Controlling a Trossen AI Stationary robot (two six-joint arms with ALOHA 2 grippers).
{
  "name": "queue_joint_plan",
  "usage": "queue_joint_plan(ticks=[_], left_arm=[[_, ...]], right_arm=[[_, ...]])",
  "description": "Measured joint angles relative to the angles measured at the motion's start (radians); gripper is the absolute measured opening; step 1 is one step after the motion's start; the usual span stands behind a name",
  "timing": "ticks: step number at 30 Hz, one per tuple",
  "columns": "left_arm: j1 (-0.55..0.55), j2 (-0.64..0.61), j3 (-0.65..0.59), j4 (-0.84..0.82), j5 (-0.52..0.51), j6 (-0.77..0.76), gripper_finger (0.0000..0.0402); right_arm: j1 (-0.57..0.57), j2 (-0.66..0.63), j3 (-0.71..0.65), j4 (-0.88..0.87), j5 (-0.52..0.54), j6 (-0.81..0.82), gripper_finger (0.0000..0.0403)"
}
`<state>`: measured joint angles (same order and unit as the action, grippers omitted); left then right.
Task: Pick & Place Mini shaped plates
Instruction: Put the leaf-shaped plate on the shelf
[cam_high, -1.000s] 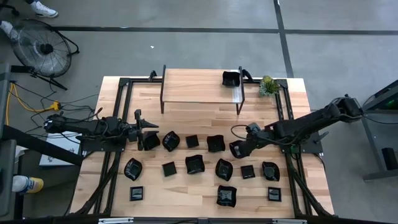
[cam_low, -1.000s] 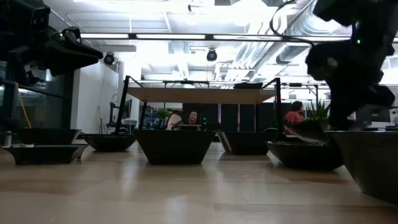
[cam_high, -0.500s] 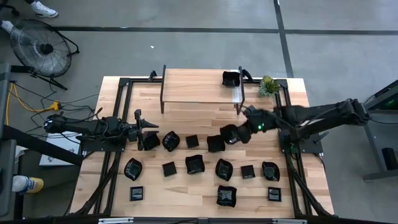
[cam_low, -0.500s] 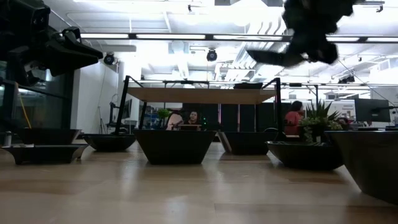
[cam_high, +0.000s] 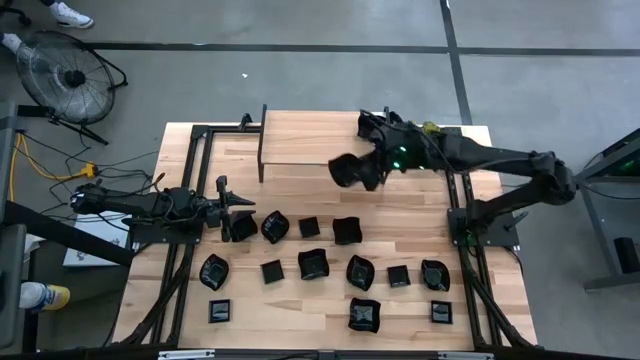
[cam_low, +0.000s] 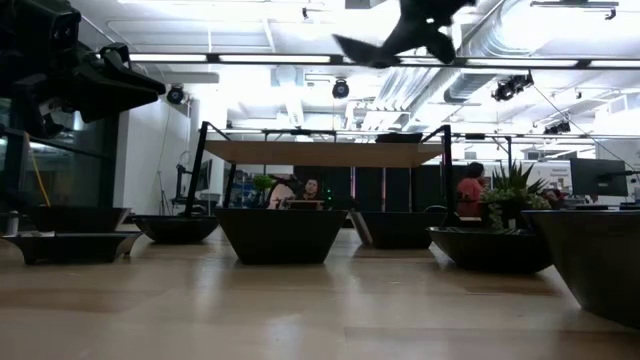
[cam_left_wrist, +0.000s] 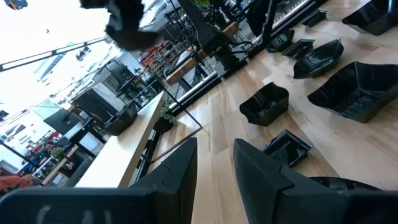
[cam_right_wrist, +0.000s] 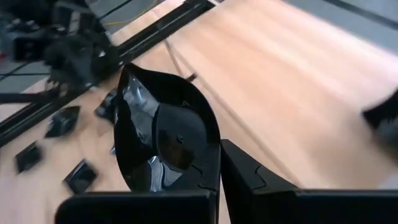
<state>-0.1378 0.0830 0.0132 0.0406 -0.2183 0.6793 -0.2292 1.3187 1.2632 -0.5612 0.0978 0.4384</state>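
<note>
While the left arm waits at the table's left side, the right gripper (cam_high: 368, 170) hangs in the air over the front edge of the raised wooden shelf (cam_high: 300, 140), its fingers clamped tight on the rim of a leaf-shaped black plate (cam_high: 346, 170). From the right wrist, the glossy plate (cam_right_wrist: 163, 135) stands nearly on edge between the dark fingers (cam_right_wrist: 245, 174), with pale shelf boards behind it. At table height, plate and gripper appear only as a dark shape (cam_low: 400, 30) high against the ceiling lights.

One square black plate (cam_high: 372, 126) already sits at the shelf's right end, just beside a small green plant (cam_high: 432, 137). The remaining mini shaped plates (cam_high: 312, 264) lie in loose rows across the wooden table (cam_high: 300, 200), in front of the shelf.

The left gripper (cam_high: 232, 218) hangs above the leftmost plate (cam_high: 243, 226) of the back row; its fingers (cam_left_wrist: 180, 168) stand partly apart, well clear of that plate.
</note>
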Motion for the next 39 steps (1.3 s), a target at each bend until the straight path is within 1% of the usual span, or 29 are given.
queue_joint_plan(ticks=[5, 10, 14, 17, 21, 25, 29, 32, 35, 37, 39], left_arm=[[0.000, 0.000, 0.000, 0.000, 0.000, 0.000, 0.0101], [0.000, 0.000, 0.000, 0.000, 0.000, 0.000, 0.0101], [0.000, 0.000, 0.000, 0.000, 0.000, 0.000, 0.0101], [0.000, 0.000, 0.000, 0.000, 0.000, 0.000, 0.0101], [0.000, 0.000, 0.000, 0.000, 0.000, 0.000, 0.0101], [0.000, 0.000, 0.000, 0.000, 0.000, 0.000, 0.0101], [0.000, 0.000, 0.000, 0.000, 0.000, 0.000, 0.0101], [0.000, 0.000, 0.000, 0.000, 0.000, 0.000, 0.0101], [0.000, 0.000, 0.000, 0.000, 0.000, 0.000, 0.0101], [0.000, 0.000, 0.000, 0.000, 0.000, 0.000, 0.0101], [0.000, 0.000, 0.000, 0.000, 0.000, 0.000, 0.0101]], right_arm=[[-0.059, 0.136, 0.101, 0.005, 0.000, -0.027, 0.0000], [-0.110, 0.250, 0.174, 0.005, -0.030, 0.047, 0.0000], [-0.143, 0.317, 0.198, 0.018, -0.088, 0.094, 0.0000], [-0.158, 0.347, 0.198, 0.044, -0.096, 0.132, 0.0000], [-0.164, 0.357, 0.198, 0.080, -0.077, 0.188, 0.0000], [-0.155, 0.357, 0.185, 0.143, -0.019, 0.241, 0.0002], [-0.154, 0.358, 0.179, 0.148, 0.015, 0.268, 0.0006], [-0.170, 0.358, 0.179, 0.144, 0.017, 0.302, 0.0006], [-0.192, 0.358, 0.179, 0.140, -0.015, 0.344, 0.0002], [-0.203, 0.358, 0.179, 0.133, -0.025, 0.334, 0.0002], [-0.211, 0.358, 0.179, 0.112, -0.010, 0.317, 0.0003]])
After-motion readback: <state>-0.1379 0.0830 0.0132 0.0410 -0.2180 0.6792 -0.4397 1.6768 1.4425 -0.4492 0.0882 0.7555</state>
